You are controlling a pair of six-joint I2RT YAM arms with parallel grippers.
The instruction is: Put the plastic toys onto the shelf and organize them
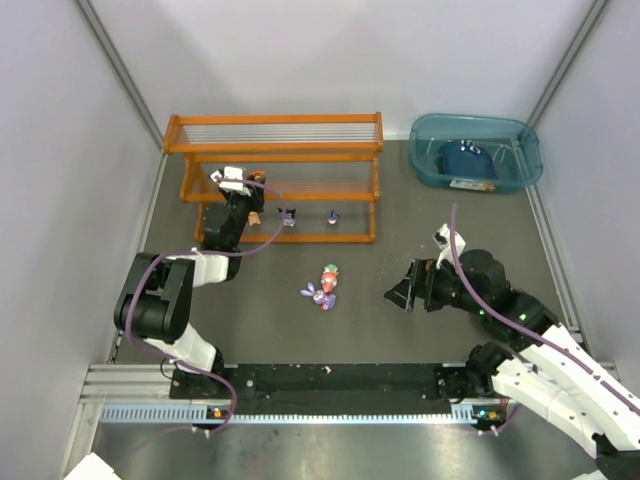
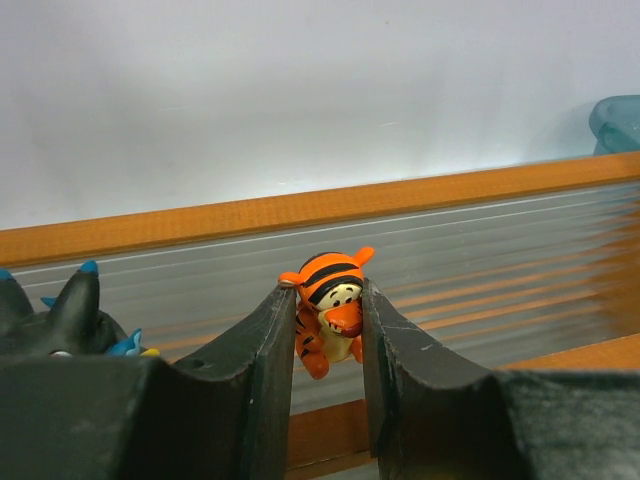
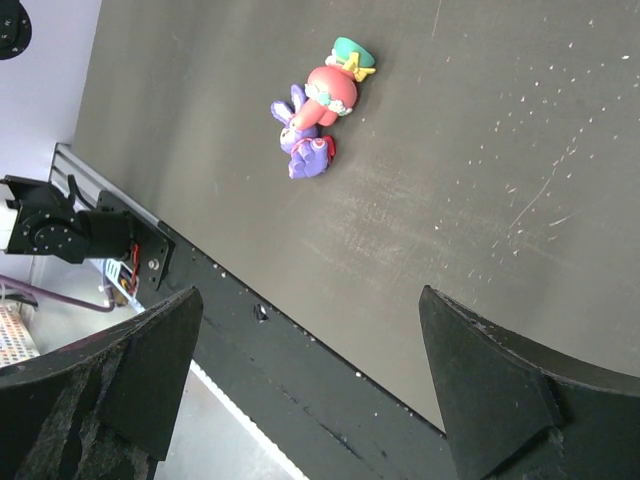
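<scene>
The small orange tiger toy with black stripes [image 2: 330, 300] sits right between the two black fingers of the left claw [image 2: 328, 292]. The claw is squeezed on it from both sides, and the toy stands upright. It is held at the left part of the wide orange shelf with thin silver rods [image 1: 270, 148], just over the low near step. Two more small dark toys [image 1: 288, 216] [image 1: 332, 215] stand on that step, a little to the right.

The left arm [image 1: 160, 300] bends up from its base and reaches far, to the shelf.

The little purple bunny toy [image 1: 318, 294] and the pink and red toy with a green hat [image 1: 330, 275] lie touching each other on the table, near the middle. The right claw [image 1: 400, 293] is to their right, apart from them, and its fingers are spread wide with nothing in them. The right arm [image 1: 520, 330] lies low and points left.

The table [image 1: 450, 230] is dark grey. Pale grey walls [image 1: 60, 150] stand around it. A see-through teal plastic bin [image 1: 520, 130] sits at the far right, with a dark blue thing [image 1: 465, 160] inside.
</scene>
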